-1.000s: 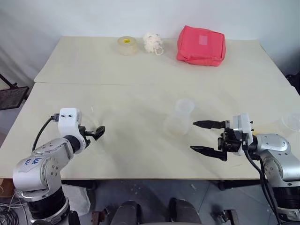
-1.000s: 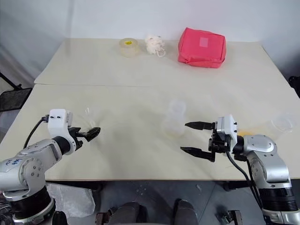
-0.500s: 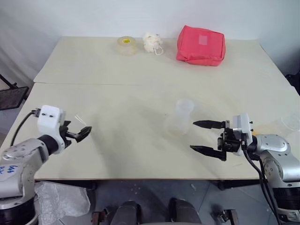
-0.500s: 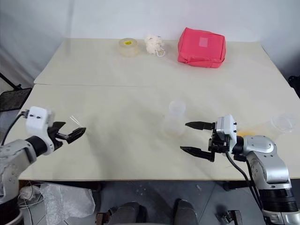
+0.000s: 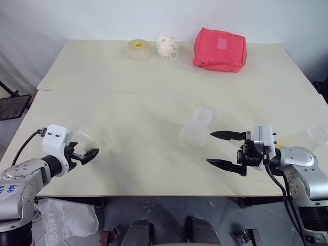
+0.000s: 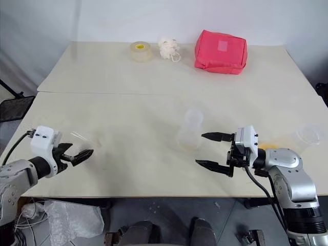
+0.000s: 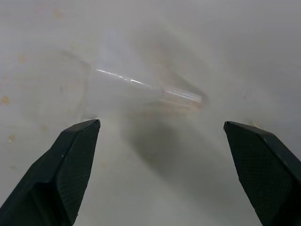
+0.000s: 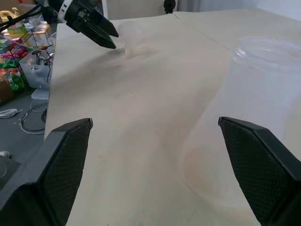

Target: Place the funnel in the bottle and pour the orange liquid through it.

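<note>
From the head views, the bottle stands upright mid-table, just ahead of the right gripper, whose jaws are spread wide and empty. The left gripper, also spread and empty, sits near the table's left edge, beside the faint funnel. A clear cup stands at the far right. The left wrist view shows the funnel lying on its side between and beyond the fingertips, untouched. The right wrist view shows the bottle close up, and the left gripper far across the table.
</note>
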Action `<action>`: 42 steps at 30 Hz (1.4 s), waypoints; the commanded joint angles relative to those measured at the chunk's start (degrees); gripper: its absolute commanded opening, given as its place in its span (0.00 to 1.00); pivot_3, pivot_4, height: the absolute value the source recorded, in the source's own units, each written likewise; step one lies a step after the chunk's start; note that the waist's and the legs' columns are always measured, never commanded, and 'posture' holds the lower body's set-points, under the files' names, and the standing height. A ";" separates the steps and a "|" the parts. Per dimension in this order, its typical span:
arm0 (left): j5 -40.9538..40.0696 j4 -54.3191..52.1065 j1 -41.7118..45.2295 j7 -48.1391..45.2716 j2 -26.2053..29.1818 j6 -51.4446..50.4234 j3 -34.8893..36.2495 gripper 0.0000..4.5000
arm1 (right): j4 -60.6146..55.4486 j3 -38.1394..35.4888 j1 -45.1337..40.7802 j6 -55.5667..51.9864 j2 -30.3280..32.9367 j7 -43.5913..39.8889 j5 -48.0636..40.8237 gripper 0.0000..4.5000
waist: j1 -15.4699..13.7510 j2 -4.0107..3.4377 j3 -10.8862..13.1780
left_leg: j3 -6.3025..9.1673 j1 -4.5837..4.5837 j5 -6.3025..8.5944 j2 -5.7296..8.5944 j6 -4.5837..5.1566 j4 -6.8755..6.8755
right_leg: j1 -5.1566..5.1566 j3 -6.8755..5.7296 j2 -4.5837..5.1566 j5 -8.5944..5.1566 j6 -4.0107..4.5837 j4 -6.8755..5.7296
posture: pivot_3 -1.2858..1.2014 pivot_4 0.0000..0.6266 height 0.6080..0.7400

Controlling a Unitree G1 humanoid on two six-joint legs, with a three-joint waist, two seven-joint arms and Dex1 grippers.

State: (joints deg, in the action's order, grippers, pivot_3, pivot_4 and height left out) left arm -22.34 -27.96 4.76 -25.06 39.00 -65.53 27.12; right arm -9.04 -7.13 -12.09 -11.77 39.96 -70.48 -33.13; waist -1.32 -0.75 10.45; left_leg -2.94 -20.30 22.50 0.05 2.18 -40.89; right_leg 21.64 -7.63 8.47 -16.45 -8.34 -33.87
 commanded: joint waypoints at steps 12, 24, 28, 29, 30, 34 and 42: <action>-3.26 -2.70 -1.69 -1.60 4.27 -3.94 6.41 1.00 | -1.80 -1.21 -0.28 -0.50 0.91 0.05 -0.70 1.00 | -0.03 -0.02 0.01 | 0.00 0.00 0.00 -0.02 0.00 0.00 | 0.01 0.00 0.00 0.00 0.00 0.00 | 0.52 0.24 1.00; -3.44 -0.98 -1.56 -1.48 3.36 -0.65 1.49 0.91 | -1.97 -1.37 -0.04 -0.23 0.58 0.70 -0.60 1.00 | -0.01 -0.05 0.03 | 0.00 0.00 0.01 0.00 -0.01 0.01 | 0.01 0.01 0.01 0.00 0.00 0.00 | 0.52 0.24 1.00; -4.04 -3.22 -2.53 -0.33 1.80 -2.08 1.71 0.64 | -2.26 -1.87 0.27 -0.09 0.40 0.57 -1.40 1.00 | -0.02 -0.05 0.03 | 0.00 0.00 0.00 0.01 -0.01 0.01 | 0.01 0.02 0.01 0.00 0.00 0.00 | 0.52 0.24 1.00; -4.36 -4.01 -2.91 -0.20 1.46 -2.65 1.87 0.57 | -2.36 -1.97 0.25 -0.19 0.37 0.53 -1.67 1.00 | -0.05 -0.05 0.03 | 0.00 0.00 0.01 0.00 -0.01 0.01 | 0.01 0.01 0.01 0.00 0.00 0.00 | 0.52 0.24 1.00; -4.47 -4.63 -3.25 0.08 1.05 -2.81 2.19 0.52 | -2.35 -2.02 0.19 -0.18 0.34 0.57 -1.75 1.00 | -0.05 -0.07 0.04 | 0.00 0.01 0.01 0.00 -0.01 0.01 | 0.00 0.02 0.01 0.00 0.00 -0.01 | 0.52 0.24 1.00; -4.67 -5.27 -4.46 0.48 0.47 -2.57 2.56 0.25 | -2.05 -2.06 -0.04 -0.10 0.48 0.57 -1.71 1.00 | 0.02 -0.12 0.07 | -0.01 0.01 0.01 -0.01 -0.01 0.02 | 0.00 0.01 0.00 0.00 0.00 0.00 | 0.52 0.24 1.00; -3.96 -4.40 -4.36 1.41 0.39 -0.86 3.75 0.01 | -0.89 -1.77 -0.97 0.13 0.63 -0.06 -1.38 1.00 | -0.01 -0.15 0.09 | -0.01 0.02 0.01 -0.01 -0.01 0.01 | 0.00 0.02 0.00 0.00 0.00 0.00 | 0.52 0.24 1.00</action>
State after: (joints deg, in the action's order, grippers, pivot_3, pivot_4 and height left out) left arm -26.92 -31.89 0.84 -24.61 39.22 -67.75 29.14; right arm -9.17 -7.26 -12.30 -12.47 40.02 -70.19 -33.53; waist -1.33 -0.90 10.53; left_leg -2.95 -20.28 22.50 0.04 2.16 -40.87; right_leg 21.64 -7.62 8.47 -16.45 -8.34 -33.87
